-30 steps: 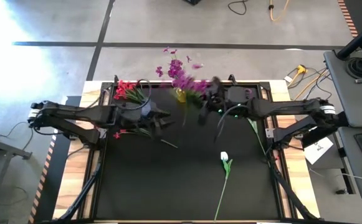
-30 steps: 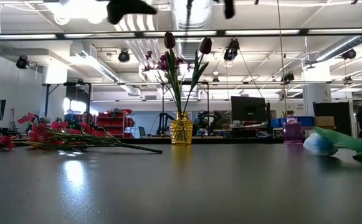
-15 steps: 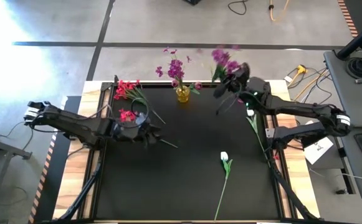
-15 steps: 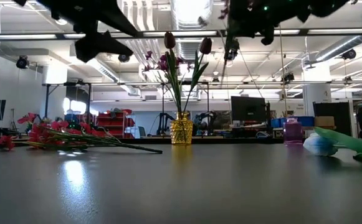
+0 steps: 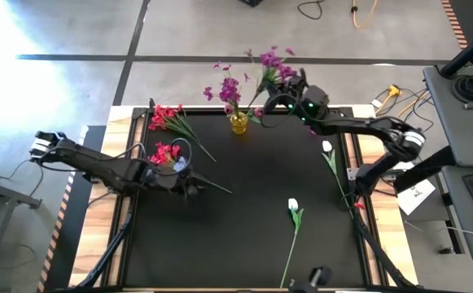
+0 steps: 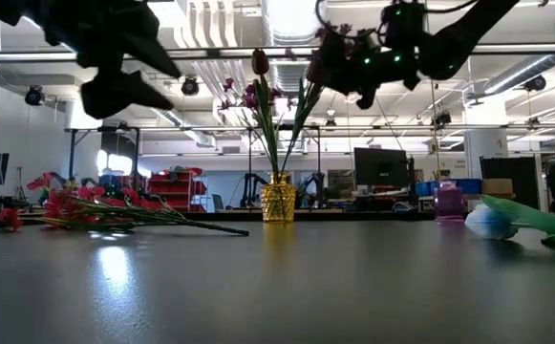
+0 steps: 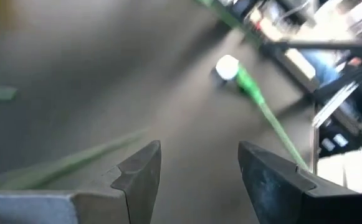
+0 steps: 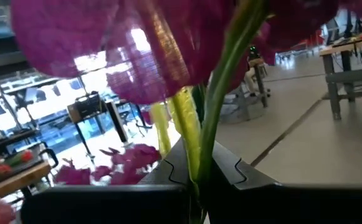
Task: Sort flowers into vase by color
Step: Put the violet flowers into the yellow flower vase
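two grippers are over the dark tabletop (image 5: 244, 236); the right gripper (image 5: 289, 88) is raised near the far edge, just beside the small yellow vase (image 5: 238, 123), and its fingers are clamped on the green stem of a purple-magenta cluster (image 5: 273, 63), whose blooms reach out past the far edge of the tabletop; in the right wrist view the stem (image 8: 221, 93) runs up from between the closed fingers with magenta petals filling the space above; the vase stands at the middle of the far edge and holds purple flowers (image 5: 229, 88) and, as the low view shows, two dark tulip-like buds (image 6: 260, 61) upright on thin stems; the left gripper (image 5: 197, 185) is raised well above the left part of the tabletop with its fingers (image 7: 140, 168) apart and nothing between them; a small red-pink cluster (image 5: 164, 152) lies just beside the left arm, and a larger red-pink cluster (image 5: 164, 117) lies at the far left corner, its stems pointing toward the middle; a white bud (image 5: 293, 204) on a long green stem lies on the right half, toward the near edge; another white bud (image 5: 327, 147) lies near the right edge; in the low view the red-pink flowers lie flat on the left.
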You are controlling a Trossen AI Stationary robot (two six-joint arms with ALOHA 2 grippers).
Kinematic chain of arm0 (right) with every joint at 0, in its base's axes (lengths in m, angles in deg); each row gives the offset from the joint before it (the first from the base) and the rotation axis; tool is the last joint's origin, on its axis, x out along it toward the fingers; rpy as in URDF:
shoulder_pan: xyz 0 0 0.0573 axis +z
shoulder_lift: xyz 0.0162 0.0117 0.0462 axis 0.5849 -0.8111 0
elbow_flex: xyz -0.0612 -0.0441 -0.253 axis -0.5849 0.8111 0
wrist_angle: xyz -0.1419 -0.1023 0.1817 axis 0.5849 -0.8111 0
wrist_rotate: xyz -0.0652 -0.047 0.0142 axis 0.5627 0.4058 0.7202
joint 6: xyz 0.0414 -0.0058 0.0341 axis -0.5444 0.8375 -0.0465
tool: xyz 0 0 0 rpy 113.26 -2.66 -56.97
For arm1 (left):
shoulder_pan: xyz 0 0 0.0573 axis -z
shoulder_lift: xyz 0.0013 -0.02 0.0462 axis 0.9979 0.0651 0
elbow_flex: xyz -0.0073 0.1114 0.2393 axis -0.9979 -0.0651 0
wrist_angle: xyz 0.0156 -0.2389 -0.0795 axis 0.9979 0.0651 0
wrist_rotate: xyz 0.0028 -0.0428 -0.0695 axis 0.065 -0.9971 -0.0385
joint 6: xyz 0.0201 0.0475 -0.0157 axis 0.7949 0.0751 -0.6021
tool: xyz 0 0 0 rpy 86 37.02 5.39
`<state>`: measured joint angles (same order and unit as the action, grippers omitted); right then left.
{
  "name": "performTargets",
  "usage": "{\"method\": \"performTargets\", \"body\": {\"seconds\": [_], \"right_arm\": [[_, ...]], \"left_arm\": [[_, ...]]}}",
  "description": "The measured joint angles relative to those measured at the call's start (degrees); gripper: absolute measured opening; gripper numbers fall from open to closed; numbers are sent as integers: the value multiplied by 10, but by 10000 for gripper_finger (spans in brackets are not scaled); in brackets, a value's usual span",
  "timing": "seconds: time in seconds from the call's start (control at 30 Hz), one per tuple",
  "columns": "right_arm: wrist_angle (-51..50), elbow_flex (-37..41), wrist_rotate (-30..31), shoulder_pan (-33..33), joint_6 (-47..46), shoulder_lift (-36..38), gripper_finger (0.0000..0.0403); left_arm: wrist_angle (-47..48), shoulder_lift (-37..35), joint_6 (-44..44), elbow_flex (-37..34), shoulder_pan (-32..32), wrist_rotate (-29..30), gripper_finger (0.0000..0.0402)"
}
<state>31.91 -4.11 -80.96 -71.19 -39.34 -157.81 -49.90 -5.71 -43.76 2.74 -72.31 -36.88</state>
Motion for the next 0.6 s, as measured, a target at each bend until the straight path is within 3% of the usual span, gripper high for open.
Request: {"method": "performTargets", "body": {"seconds": [0.33,0.6], "right_arm": [[9,-59,-27,4,31,-96,13],[3,-58,-22,9,53,-92,13]], "left_arm": [[183,-59,-122,-10,-1,-9,198],[190,-66,-154,-44,-3,-5,198]]}}
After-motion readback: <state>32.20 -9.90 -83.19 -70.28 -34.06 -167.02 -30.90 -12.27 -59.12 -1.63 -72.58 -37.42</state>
